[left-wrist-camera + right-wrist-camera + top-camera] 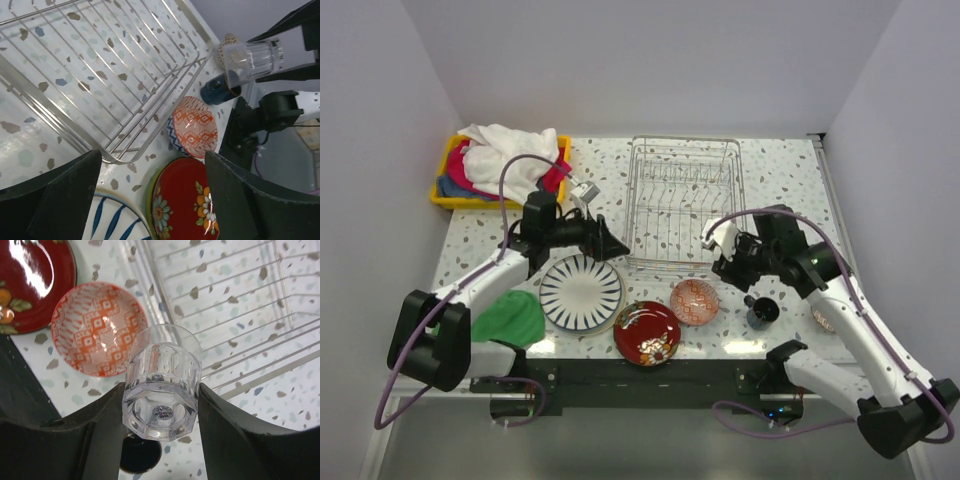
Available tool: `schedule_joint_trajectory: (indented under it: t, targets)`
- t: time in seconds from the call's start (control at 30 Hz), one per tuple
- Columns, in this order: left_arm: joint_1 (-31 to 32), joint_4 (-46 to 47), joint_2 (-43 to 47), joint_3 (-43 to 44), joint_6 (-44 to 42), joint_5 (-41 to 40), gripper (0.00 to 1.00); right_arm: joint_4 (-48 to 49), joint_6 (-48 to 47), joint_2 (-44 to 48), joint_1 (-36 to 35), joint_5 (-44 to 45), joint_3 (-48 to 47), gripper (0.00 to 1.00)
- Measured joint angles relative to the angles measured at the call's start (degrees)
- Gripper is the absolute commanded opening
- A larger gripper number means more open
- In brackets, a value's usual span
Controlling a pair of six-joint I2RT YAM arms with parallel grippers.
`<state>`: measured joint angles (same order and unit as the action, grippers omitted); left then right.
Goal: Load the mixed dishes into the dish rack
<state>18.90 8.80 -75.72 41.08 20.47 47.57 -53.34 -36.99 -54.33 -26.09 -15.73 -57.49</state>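
The right hand (162, 400) is pinching the glass (161, 371) between its two fingers (100, 432), which are pressing on opposite sides of the faceted wall near the thick base. The base is pointing back toward the wrist and the mouth is pointing out past the fingertips.

I am judging this glass to be light and stiff, but also smooth and easy to break. The flat facets are giving the pads a better seat than a round wall would, and the lower half looks like the right place to hold it. The thin rim should not be squeezed. A knock against the wires could chip it, so it is asking for a gentle release.

The rack (240, 305) is lying just ahead of the fingertips and to their right, lower than the glass. The orange bowl (100, 327) is sitting ahead to their left on the tabletop (790, 180), and the mug (140, 456) is showing directly under the hand.

The left hand (151, 155) is spread and holding nothing. It is hanging over the near corner of the rack. The striped plate (115, 222) and the red plate (185, 200) are lying below it, toward the wrist side.
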Motion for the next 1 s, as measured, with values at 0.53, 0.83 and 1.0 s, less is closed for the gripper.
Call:
schedule_joint_trajectory:
  t: [0.53,0.83,1.0]
  targets:
    - [-5.90,12.81,0.52,-0.76,13.25,1.11,0.82,28.87,14.14,-31.30,-10.58,19.54,-19.37,0.00]
    - [-4.42,0.44,-3.50,10.71,-4.44,-4.44,0.70,21.99,16.00,-55.41,-4.31,22.80,-50.31,0.00]
    - [-3.61,-6.91,-7.89,20.72,-14.29,-8.48,0.65,14.91,16.59,-70.42,0.39,24.09,-72.78,0.00]
